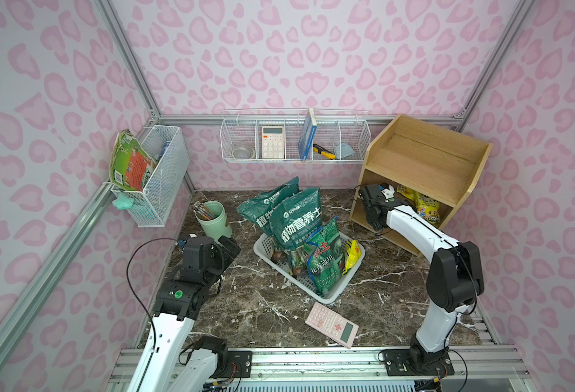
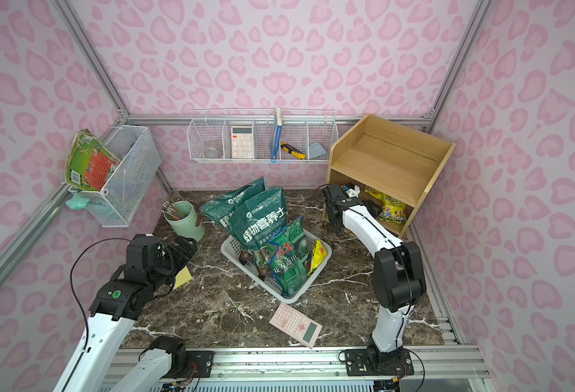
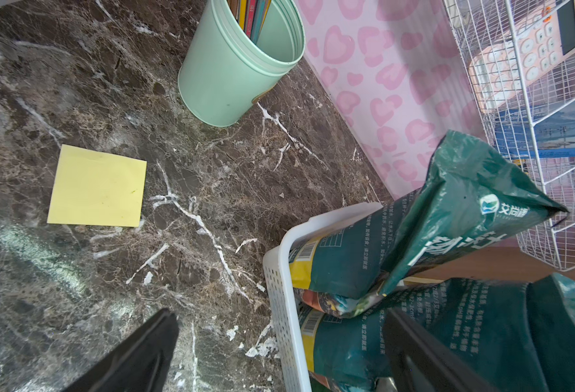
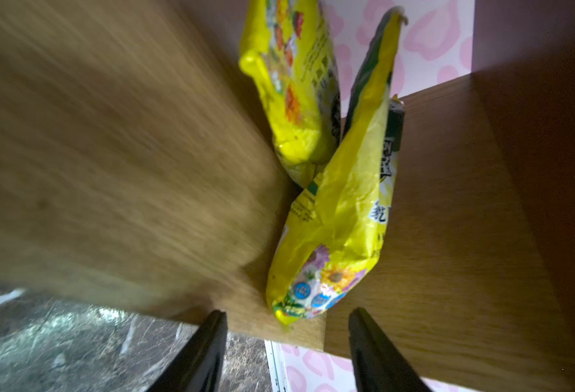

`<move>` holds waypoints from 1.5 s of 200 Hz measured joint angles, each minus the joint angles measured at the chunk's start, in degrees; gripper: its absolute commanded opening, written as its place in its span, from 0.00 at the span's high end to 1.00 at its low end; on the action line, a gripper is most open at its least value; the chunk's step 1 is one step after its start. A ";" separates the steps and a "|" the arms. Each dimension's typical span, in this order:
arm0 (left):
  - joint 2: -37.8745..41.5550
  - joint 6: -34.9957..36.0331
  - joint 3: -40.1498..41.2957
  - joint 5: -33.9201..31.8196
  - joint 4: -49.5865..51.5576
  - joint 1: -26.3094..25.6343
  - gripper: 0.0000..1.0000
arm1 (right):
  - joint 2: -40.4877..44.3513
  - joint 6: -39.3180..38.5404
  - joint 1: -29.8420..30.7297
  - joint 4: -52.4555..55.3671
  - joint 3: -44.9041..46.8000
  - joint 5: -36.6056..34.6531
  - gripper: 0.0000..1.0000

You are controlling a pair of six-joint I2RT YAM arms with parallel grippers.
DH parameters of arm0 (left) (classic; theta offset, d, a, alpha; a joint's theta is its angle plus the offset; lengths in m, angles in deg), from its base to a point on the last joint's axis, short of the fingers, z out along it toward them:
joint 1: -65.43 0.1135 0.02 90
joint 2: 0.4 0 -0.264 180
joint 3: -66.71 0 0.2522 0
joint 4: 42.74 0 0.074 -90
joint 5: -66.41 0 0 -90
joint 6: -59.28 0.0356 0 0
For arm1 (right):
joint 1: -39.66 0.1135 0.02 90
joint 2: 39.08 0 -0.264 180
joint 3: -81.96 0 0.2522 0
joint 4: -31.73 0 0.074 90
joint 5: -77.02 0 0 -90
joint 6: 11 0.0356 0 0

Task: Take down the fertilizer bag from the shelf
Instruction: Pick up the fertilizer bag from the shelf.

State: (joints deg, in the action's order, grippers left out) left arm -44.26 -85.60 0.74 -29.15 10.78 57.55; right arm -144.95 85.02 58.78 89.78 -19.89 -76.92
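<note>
1. Two black parallel grippers are showing. The right gripper (image 4: 287,311) is holding its jaws spread, pinching nothing. The left gripper (image 3: 281,312) is likewise gaping wide over the dark marble tabletop (image 3: 75,288).
2. Two yellow plastic fertilizer bags are leaning in the open compartment under the steps of the light wood-grain stepped shelf (image 4: 449,237). The nearer fertilizer bag (image 4: 340,220) is poking its bottom corner just ahead of the right jaws, in line with their gap and apart from both. The farther fertilizer bag (image 4: 296,85) is standing deeper in, behind it.
3. One white perforated plastic basket (image 3: 279,288) is sitting just ahead of the left jaws, carrying four bags. One yellow sticky note (image 3: 97,186) and one mint-green cup of pencils (image 3: 231,68) are lying farther ahead.
4. One pink calculator (image 1: 331,329) is lying well apart from both jaws.
5. In both top views the wrist is hiding the right jaws' tips. A blurred shelf board is filling much of the right wrist view, and the frame is cutting off the farther bag's top.
6. The nearer bag is looking glossy and crinkled, bright yellow, with flower prints and round blue badges at its bottom corner.
</note>
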 measured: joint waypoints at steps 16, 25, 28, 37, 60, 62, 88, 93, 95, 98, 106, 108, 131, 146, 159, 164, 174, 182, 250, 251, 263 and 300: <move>-0.02 0.00 0.00 0.00 0.00 0.04 0.01 | -0.74 1.57 -1.77 0.26 -0.07 -1.88 0.39; -0.04 0.00 0.00 0.09 0.00 0.04 0.01 | -0.61 1.95 -2.14 0.33 0.11 -1.86 0.39; -0.07 0.00 -0.02 0.17 0.00 0.04 0.01 | -0.50 2.23 -2.19 0.31 0.24 -1.86 0.39; -0.07 0.00 -0.02 0.22 0.00 0.07 0.01 | -0.24 2.91 -2.49 0.26 0.66 -1.95 0.40; -0.15 0.00 -0.02 0.22 0.00 0.11 0.01 | 0.72 2.95 -3.30 -0.46 1.81 -0.70 0.65; -0.15 0.00 -0.02 0.22 0.00 0.11 0.01 | 0.74 2.95 -3.39 -0.48 1.90 -0.35 0.70; 0.04 0.00 -0.02 0.20 0.00 0.11 0.01 | 0.98 3.02 -2.99 -0.24 2.36 2.38 0.97; 0.07 0.00 -0.02 0.17 0.00 0.11 0.01 | 1.16 3.02 -2.84 -0.20 2.40 3.08 1.00; 0.07 0.00 -0.02 0.17 0.00 0.11 0.01 | 1.29 3.02 -2.71 -0.09 2.40 3.26 1.00; 0.07 0.00 -0.02 0.17 0.00 0.11 0.01 | 1.40 2.97 -2.58 0.00 2.43 3.37 1.00; 0.09 0.00 -0.02 0.17 0.00 0.11 0.01 | 1.86 3.17 -1.95 0.33 2.54 4.02 1.00; 0.11 0.00 -0.02 0.17 0.00 0.11 0.01 | 1.95 3.17 -1.81 0.42 2.54 4.13 1.00; 0.17 0.02 -0.02 0.17 0.00 0.11 0.01 | 3.45 4.22 0.31 1.60 2.60 5.68 1.00; 0.26 0.02 -0.02 0.15 0.00 0.11 0.01 | 4.90 5.46 1.84 3.13 2.60 6.12 1.00; 0.26 0.04 -0.02 -0.02 0.00 0.13 0.01 | 6.23 6.69 3.32 5.22 2.36 6.08 1.00; 0.24 0.09 -0.02 -0.09 0.00 0.13 0.01 | 6.75 7.41 3.93 6.16 2.16 6.05 1.00; 0.22 0.24 0.00 -0.33 0.02 0.22 0.01 | 7.89 8.61 5.18 8.00 1.81 6.03 1.00; 0.22 0.24 0.00 -0.61 0.11 0.22 0.01 | 9.11 9.42 6.34 9.53 1.64 6.01 1.00; 3.72 0.85 0.42 -3.82 0.74 0.22 0.01 | 22.69 11.80 16.61 18.10 -0.39 8.68 1.00; 3.80 0.87 0.46 -3.89 0.74 0.22 0.01 | 22.91 11.78 16.83 18.14 -0.39 8.70 1.00; 4.87 0.90 1.11 -4.52 0.79 0.22 0.01 | 25.53 11.34 20.39 18.82 -0.50 9.29 1.00; 6.36 1.51 2.56 -5.68 0.79 0.22 0.01 | 29.49 11.04 32.02 20.79 -0.94 9.62 1.00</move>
State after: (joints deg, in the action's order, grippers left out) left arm -37.90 -84.09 3.30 -34.84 11.57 57.77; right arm -115.46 96.06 90.80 110.57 -20.83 -67.30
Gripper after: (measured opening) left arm 0.990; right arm 0.087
